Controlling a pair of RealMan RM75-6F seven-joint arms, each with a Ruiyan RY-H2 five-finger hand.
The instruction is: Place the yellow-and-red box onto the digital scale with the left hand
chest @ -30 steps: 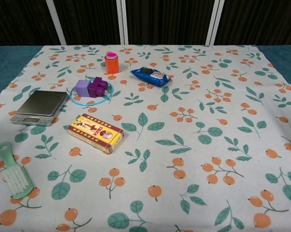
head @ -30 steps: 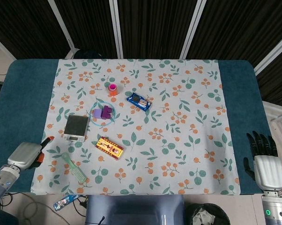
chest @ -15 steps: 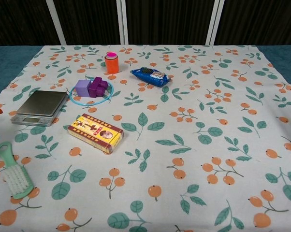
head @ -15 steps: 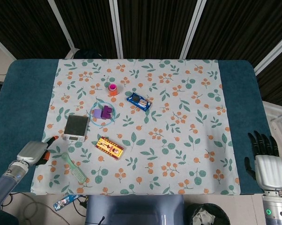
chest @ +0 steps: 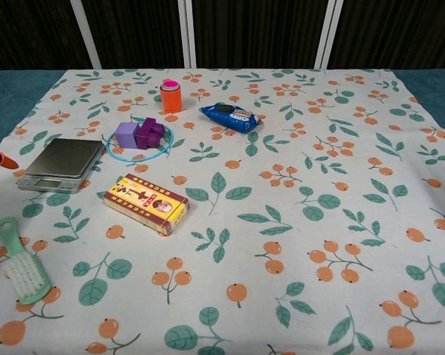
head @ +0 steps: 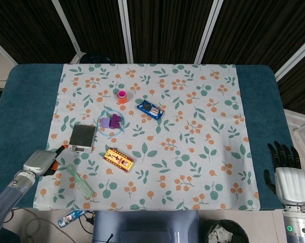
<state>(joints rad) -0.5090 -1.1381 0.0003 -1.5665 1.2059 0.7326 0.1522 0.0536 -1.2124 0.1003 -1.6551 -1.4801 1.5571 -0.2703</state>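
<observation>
The yellow-and-red box [head: 118, 159] lies flat on the floral cloth, just right of and nearer than the digital scale [head: 82, 137]. In the chest view the box [chest: 146, 203] sits right of and below the scale [chest: 62, 164], whose steel plate is bare. My left hand [head: 42, 161] hovers at the cloth's left edge, left of the scale and box, holding nothing, with its fingers pointing toward the scale. Only an orange fingertip [chest: 1, 159] of it shows at the chest view's left edge. My right hand [head: 284, 169] is off the table's right side, fingers spread and holding nothing.
A green brush [head: 80, 181] lies between my left hand and the box. Purple blocks inside a blue ring [head: 111, 121] sit right of the scale. Farther back stand an orange cup [head: 122, 96] and a blue packet [head: 150, 109]. A wrapper [head: 70, 218] hangs off the front edge.
My left hand has moved right and forward, toward the scale, and its fingertip has entered the chest view. The right hand and all objects are where they were.
</observation>
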